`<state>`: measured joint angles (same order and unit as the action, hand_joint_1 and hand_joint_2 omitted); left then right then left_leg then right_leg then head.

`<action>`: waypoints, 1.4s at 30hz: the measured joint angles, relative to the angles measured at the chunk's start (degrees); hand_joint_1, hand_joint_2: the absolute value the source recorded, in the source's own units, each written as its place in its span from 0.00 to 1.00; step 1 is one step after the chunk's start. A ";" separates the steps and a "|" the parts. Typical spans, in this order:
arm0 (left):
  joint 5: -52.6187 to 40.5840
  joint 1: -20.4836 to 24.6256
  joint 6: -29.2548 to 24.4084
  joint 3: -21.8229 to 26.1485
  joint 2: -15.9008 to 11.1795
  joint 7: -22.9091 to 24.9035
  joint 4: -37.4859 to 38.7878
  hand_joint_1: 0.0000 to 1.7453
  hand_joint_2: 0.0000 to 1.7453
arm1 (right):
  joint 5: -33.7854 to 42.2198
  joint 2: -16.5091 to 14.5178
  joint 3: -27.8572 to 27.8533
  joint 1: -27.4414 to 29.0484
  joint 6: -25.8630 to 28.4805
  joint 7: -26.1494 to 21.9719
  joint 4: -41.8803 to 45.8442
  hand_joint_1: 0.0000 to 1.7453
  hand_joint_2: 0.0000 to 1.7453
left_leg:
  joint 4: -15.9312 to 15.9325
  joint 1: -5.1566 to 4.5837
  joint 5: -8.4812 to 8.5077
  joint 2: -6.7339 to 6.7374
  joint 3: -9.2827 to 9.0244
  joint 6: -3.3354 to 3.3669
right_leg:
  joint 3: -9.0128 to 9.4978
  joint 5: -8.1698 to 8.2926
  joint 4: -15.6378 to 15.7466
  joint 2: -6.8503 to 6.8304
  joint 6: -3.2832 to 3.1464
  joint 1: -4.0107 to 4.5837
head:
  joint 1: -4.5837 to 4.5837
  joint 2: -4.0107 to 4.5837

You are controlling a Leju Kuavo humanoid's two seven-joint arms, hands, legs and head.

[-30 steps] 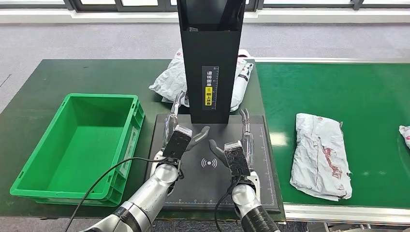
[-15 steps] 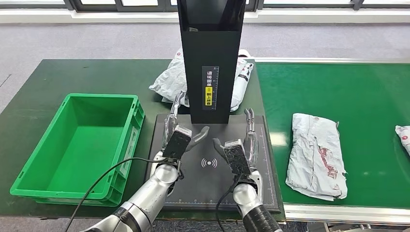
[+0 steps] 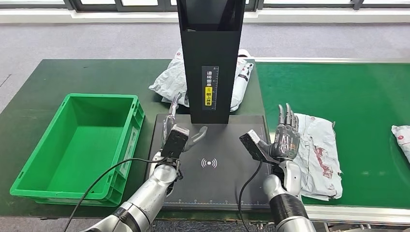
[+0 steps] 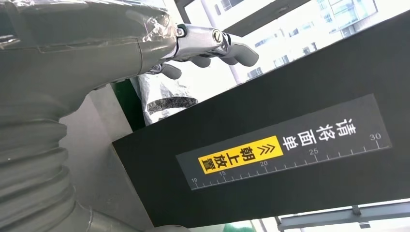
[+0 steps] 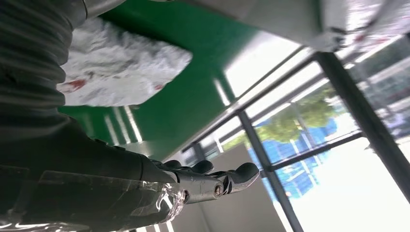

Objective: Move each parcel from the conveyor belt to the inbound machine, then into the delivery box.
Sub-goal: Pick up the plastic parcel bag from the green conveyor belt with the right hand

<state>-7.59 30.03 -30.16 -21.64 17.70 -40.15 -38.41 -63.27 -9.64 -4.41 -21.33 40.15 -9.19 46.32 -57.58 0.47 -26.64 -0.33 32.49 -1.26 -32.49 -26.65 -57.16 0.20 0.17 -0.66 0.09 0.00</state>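
Parcel (image 3: 316, 157), a crumpled grey poly mailer with red print, lies flat on the green conveyor belt (image 3: 358, 96), just beside the black scan pad of the inbound machine (image 3: 210, 58). Right hand (image 3: 285, 137) stands upright at the mailer's near edge, fingers straight and apart, holding nothing; whether it touches the plastic cannot be told. Left hand (image 3: 176, 130) hovers over the scan pad (image 3: 209, 163), likewise spread and empty. Step in hand, as judged: first grasp. A good pick probably means lowering the right palm over the mailer's middle and gathering slack film, since a thin bag on a flat belt offers no edge to hook. Green crate (image 3: 126, 140), taken to be the delivery box, sits on the table (image 3: 96, 72) left of the pad and holds nothing visible. Two further mailers: one (image 3: 169, 79) behind the machine's column, another (image 3: 402, 137) farther along the belt.
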 joint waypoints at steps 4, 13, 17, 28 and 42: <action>-0.21 0.08 -0.16 0.11 0.00 0.00 0.35 0.00 1.00 | -5.73 1.71 -3.88 -2.18 0.00 6.69 -5.51 0.00 1.00 | 0.00 0.00 0.00 0.01 0.00 0.00 | 0.00 0.00 0.00 0.00 0.00 0.01 | 0.00 0.01; -0.32 0.17 0.02 0.13 0.00 0.00 0.79 0.00 1.00 | -8.90 4.40 -5.48 -4.93 -0.11 13.09 -13.91 0.00 1.00 | 0.00 0.00 0.00 0.02 0.00 0.00 | -0.01 0.00 -0.01 0.01 0.00 0.02 | 0.00 0.01; -0.32 0.31 0.14 0.13 0.00 0.00 1.09 0.00 1.00 | -10.51 5.64 -5.48 -5.87 -1.72 18.62 -17.58 0.00 1.00 | 0.00 0.00 0.00 0.01 0.00 0.00 | -0.01 0.00 0.00 0.00 0.00 0.01 | 0.00 0.01; -0.26 1.15 0.63 0.12 0.09 0.00 2.28 0.00 1.00 | -14.57 8.84 -5.51 -7.56 -17.13 33.33 -23.89 1.00 1.00 | 0.00 0.00 -0.02 0.10 -0.12 0.02 | 0.05 0.00 0.03 0.07 0.00 0.03 | 0.00 0.00; -0.26 1.45 0.67 0.13 0.20 0.00 3.22 0.00 1.00 | -13.93 9.42 -5.74 -8.62 -18.70 33.63 -25.74 1.00 1.00 | -0.01 0.01 0.05 0.10 -0.27 0.04 | 0.20 0.10 0.03 0.08 0.04 0.02 | 0.00 0.01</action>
<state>-7.85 31.48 -29.49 -21.51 17.90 -40.15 -35.19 -77.20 -0.22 -10.15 -29.95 21.45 24.45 20.57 -57.59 0.48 -26.58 -0.23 32.22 -1.22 -32.29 -26.55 -57.12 0.28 0.21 -0.64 0.09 0.01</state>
